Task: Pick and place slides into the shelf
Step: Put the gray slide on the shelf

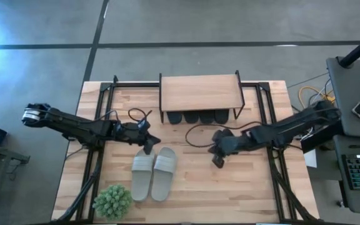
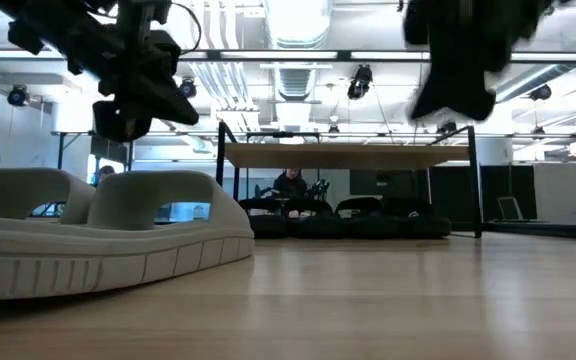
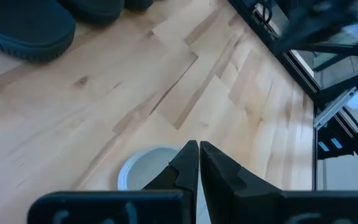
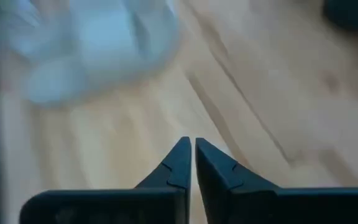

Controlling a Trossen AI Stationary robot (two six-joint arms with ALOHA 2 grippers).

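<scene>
Grey-white slides (image 2: 88, 235), lower left; two black pairs (image 1: 197, 117) under shelf (image 1: 199, 92). Left gripper (image 1: 147, 142), right gripper (image 1: 218, 155): closed, empty. I risk nudging slides askew.

Grey slides (image 1: 153, 173) lie side by side, flat on the table, soles down (toes toward the shelf (image 1: 200, 92)). Black slides (image 1: 199, 117) sit tucked under its wooden top.
</scene>
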